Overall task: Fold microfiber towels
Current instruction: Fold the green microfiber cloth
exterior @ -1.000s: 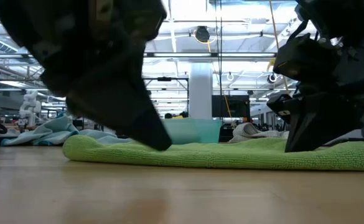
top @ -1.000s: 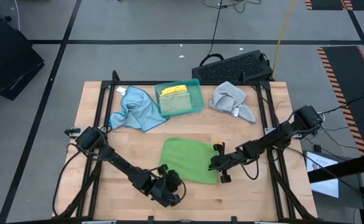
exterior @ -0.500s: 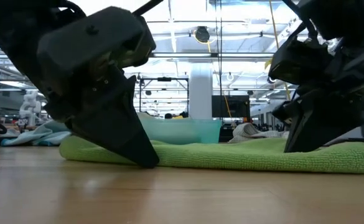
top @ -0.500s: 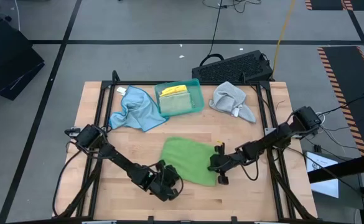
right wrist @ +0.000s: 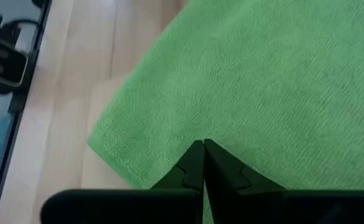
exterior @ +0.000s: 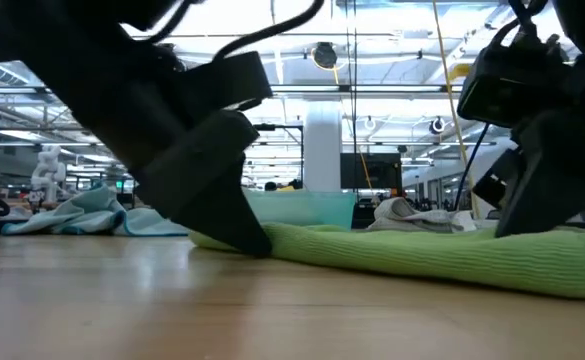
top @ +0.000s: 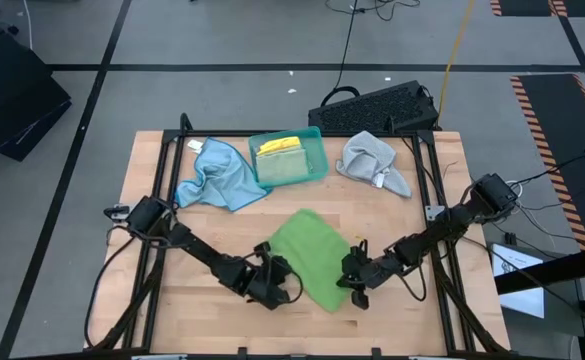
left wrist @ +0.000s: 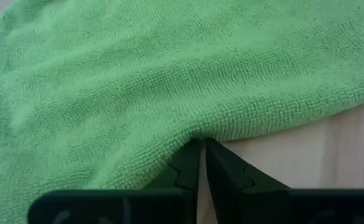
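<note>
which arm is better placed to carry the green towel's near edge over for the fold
Neither alone: the left tool and right tool are each shut and empty against the green towel, so both look equally placed.

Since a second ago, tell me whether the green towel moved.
Yes. The green towel, pushed by both grippers, turned and its far edge slid closer to the teal tray.

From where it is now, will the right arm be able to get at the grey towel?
Probably yes, once it lifts away. The right claw is shut but empty on the green towel, like the left claw. The grey towel lies on the right arm's side, with bare table between them.
</note>
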You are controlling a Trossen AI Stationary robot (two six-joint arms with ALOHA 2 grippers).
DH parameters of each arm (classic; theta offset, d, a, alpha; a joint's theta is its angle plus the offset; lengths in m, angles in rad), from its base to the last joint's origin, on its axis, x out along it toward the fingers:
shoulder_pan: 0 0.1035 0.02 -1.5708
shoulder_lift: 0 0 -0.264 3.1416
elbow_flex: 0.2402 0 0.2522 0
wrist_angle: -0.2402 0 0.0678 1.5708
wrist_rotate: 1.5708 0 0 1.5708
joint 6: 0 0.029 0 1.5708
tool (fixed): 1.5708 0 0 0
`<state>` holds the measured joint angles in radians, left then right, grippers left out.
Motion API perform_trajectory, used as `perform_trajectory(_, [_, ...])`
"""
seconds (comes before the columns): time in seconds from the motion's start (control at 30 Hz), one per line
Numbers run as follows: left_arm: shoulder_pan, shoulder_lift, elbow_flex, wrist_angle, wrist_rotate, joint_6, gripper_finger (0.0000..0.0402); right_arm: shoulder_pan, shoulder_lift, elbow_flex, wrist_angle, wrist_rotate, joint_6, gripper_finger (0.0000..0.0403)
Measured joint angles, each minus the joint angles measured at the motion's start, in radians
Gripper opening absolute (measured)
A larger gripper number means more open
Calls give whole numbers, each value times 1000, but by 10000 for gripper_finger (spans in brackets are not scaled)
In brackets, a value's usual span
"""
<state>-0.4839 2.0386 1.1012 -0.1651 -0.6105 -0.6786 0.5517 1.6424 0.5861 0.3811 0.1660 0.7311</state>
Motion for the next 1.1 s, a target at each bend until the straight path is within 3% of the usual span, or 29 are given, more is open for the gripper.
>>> perform_trajectory(0.27, [11, -101, 0, -8, 31, 76, 31, 2, -56, 3, 0, -33, -91, 2])
perform_trajectory(0.53, [-56, -173, 26, 89, 6, 150, 30, 2, -223, 3, -329, 6, -223, 2])
perform_trajectory(0.67, [-70, -131, 115, 72, 11, 171, 31, -1, -245, -4, -451, 40, -226, 2])
perform_trajectory(0.8, [-69, -80, 206, 66, 28, 204, 30, -1, -229, -38, -468, 41, -192, 2])
perform_trajectory(1.1, [-15, 21, 251, 11, 96, 138, 30, 36, -191, -112, -338, 37, -80, 2])
